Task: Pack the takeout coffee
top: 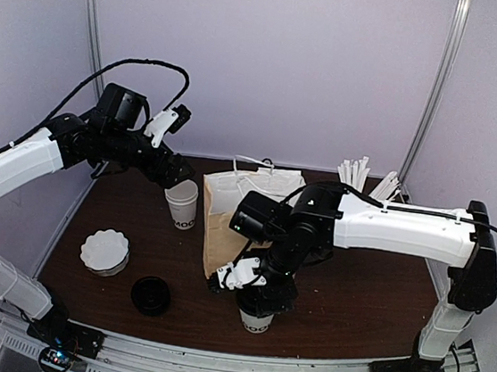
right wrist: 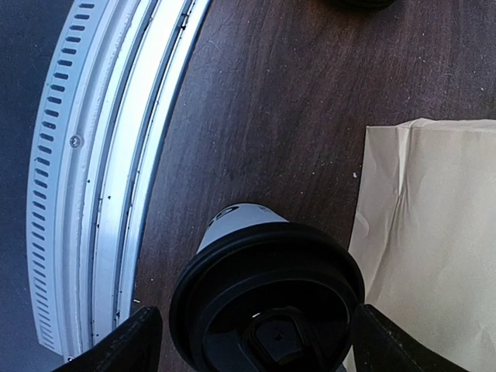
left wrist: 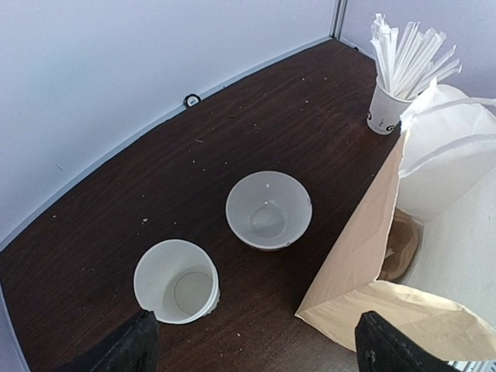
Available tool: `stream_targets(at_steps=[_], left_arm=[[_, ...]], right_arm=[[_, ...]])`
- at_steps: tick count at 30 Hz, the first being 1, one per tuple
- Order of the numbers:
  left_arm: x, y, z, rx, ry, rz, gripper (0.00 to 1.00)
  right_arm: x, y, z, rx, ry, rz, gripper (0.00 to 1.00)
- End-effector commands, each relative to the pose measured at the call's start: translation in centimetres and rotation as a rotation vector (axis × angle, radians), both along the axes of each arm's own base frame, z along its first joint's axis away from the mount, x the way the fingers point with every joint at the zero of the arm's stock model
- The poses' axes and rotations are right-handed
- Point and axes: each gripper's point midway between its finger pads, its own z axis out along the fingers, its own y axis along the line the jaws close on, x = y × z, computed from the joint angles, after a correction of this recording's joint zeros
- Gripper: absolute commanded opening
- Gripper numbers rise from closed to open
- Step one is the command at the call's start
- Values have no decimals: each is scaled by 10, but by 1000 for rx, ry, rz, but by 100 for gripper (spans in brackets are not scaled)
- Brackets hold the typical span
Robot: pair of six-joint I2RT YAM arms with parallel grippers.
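Note:
The takeout coffee (top: 255,321), a white cup with black lettering and a black lid, stands on the table near the front edge, just in front of the paper bag (top: 226,224). My right gripper (top: 263,294) hangs right over it. In the right wrist view the lid (right wrist: 267,287) sits between the two spread fingers (right wrist: 136,345), and the gripper (right wrist: 256,349) is open. My left gripper (top: 175,176) is open and empty at the back left, above a lidless white cup (top: 181,203). The left gripper (left wrist: 260,353) shows its fingers wide apart.
The left wrist view shows two lidless white cups (left wrist: 177,280) (left wrist: 269,209), the open bag mouth (left wrist: 434,232) and a cup of white sticks (left wrist: 386,108). A stack of white fluted discs (top: 104,251) and a loose black lid (top: 151,295) lie front left. A metal rail (right wrist: 108,178) edges the table.

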Motion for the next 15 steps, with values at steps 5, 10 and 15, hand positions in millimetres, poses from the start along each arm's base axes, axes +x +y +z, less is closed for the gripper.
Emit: stream_targets(at_steps=[5, 10, 15], left_arm=[[3, -4, 10, -30, -27, -16, 92], [3, -5, 9, -31, -21, -21, 92], [3, -7, 8, -33, -16, -28, 92]], right_arm=[[3, -2, 10, 4, 10, -27, 89], [3, -4, 21, 17, -3, -20, 90], [3, -7, 20, 5, 1, -17, 91]])
